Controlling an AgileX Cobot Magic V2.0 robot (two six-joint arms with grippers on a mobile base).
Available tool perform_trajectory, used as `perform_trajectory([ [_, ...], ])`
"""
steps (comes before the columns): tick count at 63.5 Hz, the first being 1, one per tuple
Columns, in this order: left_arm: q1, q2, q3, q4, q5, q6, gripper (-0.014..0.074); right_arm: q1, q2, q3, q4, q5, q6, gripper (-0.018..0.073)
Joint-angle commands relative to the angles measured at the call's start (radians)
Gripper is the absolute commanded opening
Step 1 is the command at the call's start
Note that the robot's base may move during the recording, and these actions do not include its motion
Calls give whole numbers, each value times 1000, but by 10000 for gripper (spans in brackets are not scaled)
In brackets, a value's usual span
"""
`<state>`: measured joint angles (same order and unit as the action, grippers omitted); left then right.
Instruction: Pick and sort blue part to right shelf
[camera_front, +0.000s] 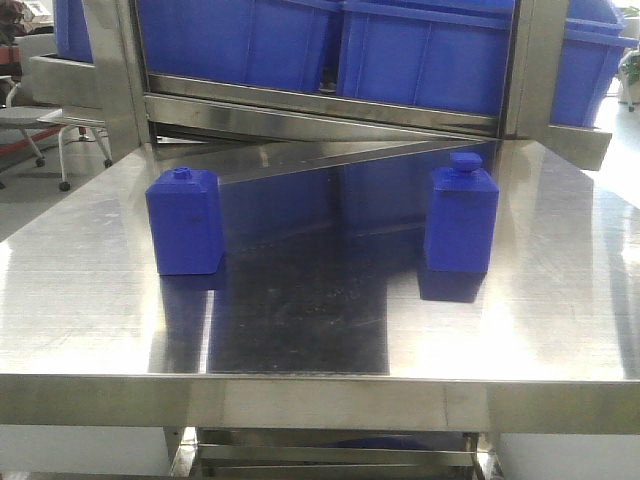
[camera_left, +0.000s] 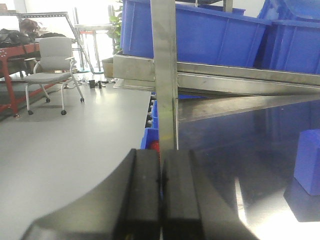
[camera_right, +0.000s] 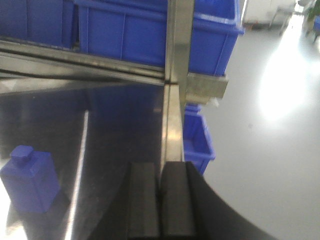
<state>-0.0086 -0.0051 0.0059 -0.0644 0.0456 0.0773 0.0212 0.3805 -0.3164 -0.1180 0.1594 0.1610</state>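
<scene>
Looming past the far edge of the bench (camera_front: 90, 300), the shelf (camera_front: 320, 108) holds big bins (camera_front: 420, 50); the blue part (camera_front: 462, 222) stands upright toward the far right corner, free for grasping, a lookalike block (camera_front: 185, 225) far left; both jaws pressed together, empty

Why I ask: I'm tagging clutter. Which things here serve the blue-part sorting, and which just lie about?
Job: blue part, wide-capped; right shelf with blue bins; left gripper and right gripper, both shut.
Lying about: small-knobbed blue block on the steel table; office chair.
</scene>
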Motion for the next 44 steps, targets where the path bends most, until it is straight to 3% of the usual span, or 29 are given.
perform_trajectory([
  [1,-5,-25,26,-7,-76,-6,123,20,84,-70,-45,-54,100,54],
  [7,-5,-25,26,-7,-76,-6,124,55,175,-113,-62,-22,159,57],
  [16,-5,-25,26,-7,-76,-6,124,111,313,-182,-65,48,161,94],
  [33,-5,-25,26,-7,-76,-6,124,229,533,-325,-65,171,177,589],
  [36,-5,-25,26,-7,-76,-6,124,251,575,-362,-65,200,177,629],
  [44,-5,-25,26,-7,-76,-6,124,318,691,-491,-65,358,197,611],
])
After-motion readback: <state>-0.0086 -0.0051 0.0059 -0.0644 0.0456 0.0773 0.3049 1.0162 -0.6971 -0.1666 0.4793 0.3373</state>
